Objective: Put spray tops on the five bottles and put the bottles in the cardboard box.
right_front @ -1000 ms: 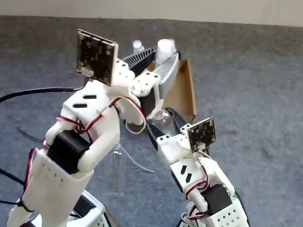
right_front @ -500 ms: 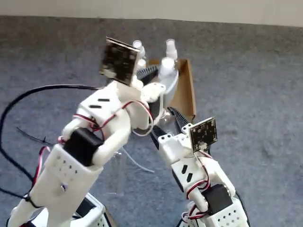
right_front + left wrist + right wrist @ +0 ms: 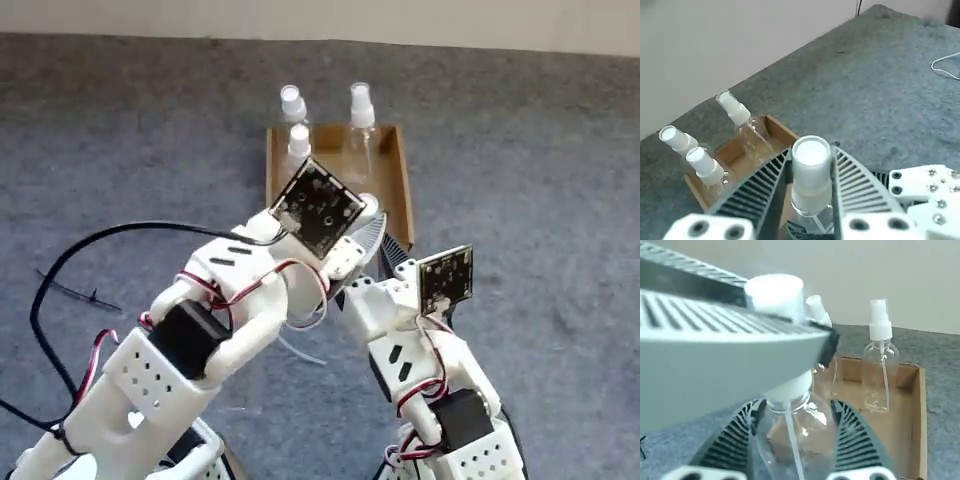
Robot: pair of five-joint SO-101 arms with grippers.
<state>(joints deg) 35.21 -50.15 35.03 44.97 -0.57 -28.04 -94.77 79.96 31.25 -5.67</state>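
Note:
My left gripper (image 3: 811, 167) is opening around a white spray top (image 3: 811, 172) that sits upright on the neck of a clear bottle (image 3: 795, 440). My right gripper (image 3: 796, 427) is shut on that bottle's body, with the dip tube showing inside the bottle. In the high view the two grippers meet at the near end of the cardboard box (image 3: 403, 180), where the spray top (image 3: 368, 206) peeks out beside the left wrist's board. Three capped bottles stand in the box: two (image 3: 292, 102) (image 3: 298, 142) at its far left and one (image 3: 362, 106) at its far right.
A black cable (image 3: 100, 245) loops over the grey carpet on the left, with a black zip tie (image 3: 75, 292) near it. A thin clear tube (image 3: 300, 352) lies between the two arms. Open carpet lies to the right of the box.
My left arm has swung down from above the box toward the right gripper, lowering the spray top onto the held bottle. The bottles in the box are uncovered now.

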